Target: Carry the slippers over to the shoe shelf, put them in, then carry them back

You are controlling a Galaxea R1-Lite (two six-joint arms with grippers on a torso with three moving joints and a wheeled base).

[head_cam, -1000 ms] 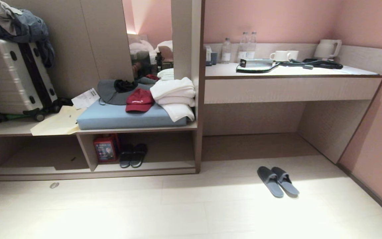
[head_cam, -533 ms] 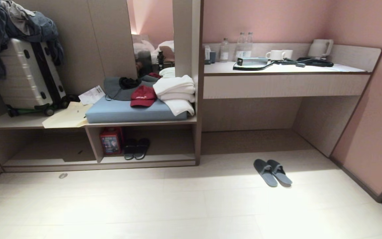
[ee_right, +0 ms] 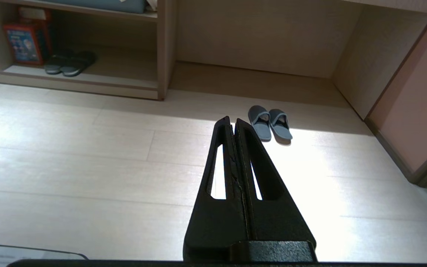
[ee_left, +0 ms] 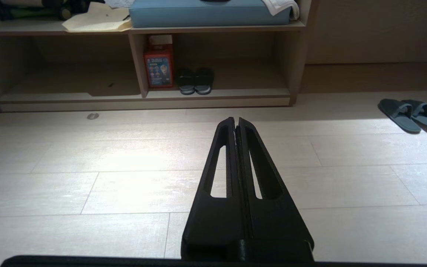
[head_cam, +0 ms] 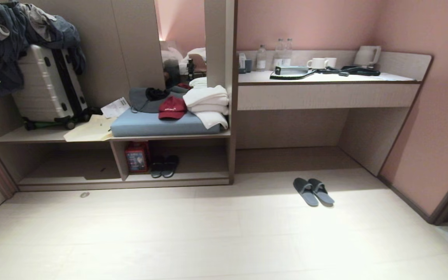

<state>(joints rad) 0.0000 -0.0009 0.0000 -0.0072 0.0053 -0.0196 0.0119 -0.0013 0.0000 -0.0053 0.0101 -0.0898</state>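
Head view: slippers (head_cam: 313, 191) lie on the floor at about 2 o'clock, well apart from the shoe shelf (head_cam: 177, 179) at 11. Left gripper (ee_left: 235, 120) and right gripper (ee_right: 232, 120) are both pressed closed, empty. Risk: a darker pair (head_cam: 164, 166) already in the shelf invites grabbing the wrong shoes.

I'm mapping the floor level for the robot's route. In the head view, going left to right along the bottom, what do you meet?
Shoe shelf → red box → dark slippers inside it → grey-blue slippers on the floor before the desk recess.
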